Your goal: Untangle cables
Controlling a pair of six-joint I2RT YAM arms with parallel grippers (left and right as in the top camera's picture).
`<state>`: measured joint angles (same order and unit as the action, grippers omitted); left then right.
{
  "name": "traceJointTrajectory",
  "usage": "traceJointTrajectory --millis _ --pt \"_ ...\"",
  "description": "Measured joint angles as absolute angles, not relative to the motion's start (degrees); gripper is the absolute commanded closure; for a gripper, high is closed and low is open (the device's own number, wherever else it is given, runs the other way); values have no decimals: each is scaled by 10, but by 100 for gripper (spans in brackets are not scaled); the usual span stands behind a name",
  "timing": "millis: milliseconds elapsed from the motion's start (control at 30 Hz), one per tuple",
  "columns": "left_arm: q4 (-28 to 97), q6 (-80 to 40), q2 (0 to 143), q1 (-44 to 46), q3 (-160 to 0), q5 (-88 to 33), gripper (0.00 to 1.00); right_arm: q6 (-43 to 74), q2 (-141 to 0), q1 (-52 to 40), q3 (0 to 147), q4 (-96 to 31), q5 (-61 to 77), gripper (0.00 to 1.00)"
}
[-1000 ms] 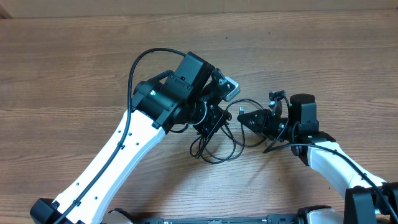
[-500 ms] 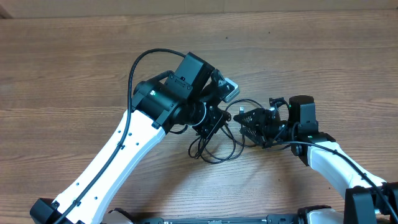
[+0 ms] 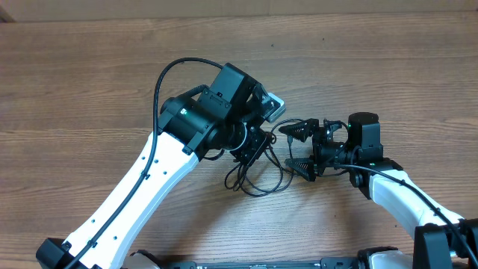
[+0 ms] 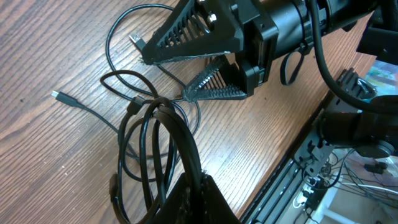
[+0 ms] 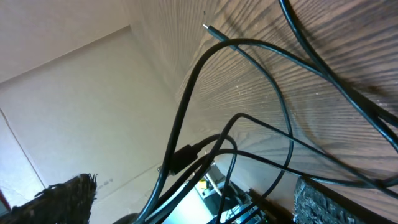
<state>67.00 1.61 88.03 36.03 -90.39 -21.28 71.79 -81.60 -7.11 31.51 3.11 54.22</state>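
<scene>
Cables (image 3: 258, 178) lie in a loose tangle of thin black loops on the tabletop (image 3: 89, 75) between the two arms. Part of the bundle is raised where the left claw (image 4: 196, 186) is pinched tight on several strands. The right claw (image 3: 302, 147) sits just beside the tangle with its jaws spread wide and nothing gripped. In its wrist view, strands cross the gap between the jaws, apparently without touching either one. This looks like a re-grasp step: one side anchors the knot while the other chooses a fresh strand to draw out, and the untangling seems far from finished, since the loops overlap heavily. The next move calls for the right claw to settle over a single strand, preferably one leading to a free plug end (image 4: 56, 94). It should close on that alone, then pull away from the left hold so the loop slides free rather than cinching. Catching two strands together would likely tighten the knot.
</scene>
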Motion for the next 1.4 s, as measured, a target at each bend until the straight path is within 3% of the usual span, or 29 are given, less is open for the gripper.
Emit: traceJointTrajectory --millis 300,400,500,767,933,1233,1400 --pt "657 15 880 360 -904 -177 96 720 -816 -71 315 179 613 5" --pt "645 7 880 360 -904 -168 96 723 -816 -71 315 197 633 24" --pt "630 -10 880 360 -904 -156 96 729 -816 -71 315 198 643 33" --pt "603 -27 880 360 -903 -144 96 781 -816 -71 315 199 658 32" --pt "603 -29 880 360 -903 -143 96 817 -816 -71 315 228 672 39" --pt "554 -26 880 360 -862 -143 96 834 -816 -79 315 287 668 39" --pt "545 -26 880 360 -858 -143 95 837 -816 -88 315 287 655 45"
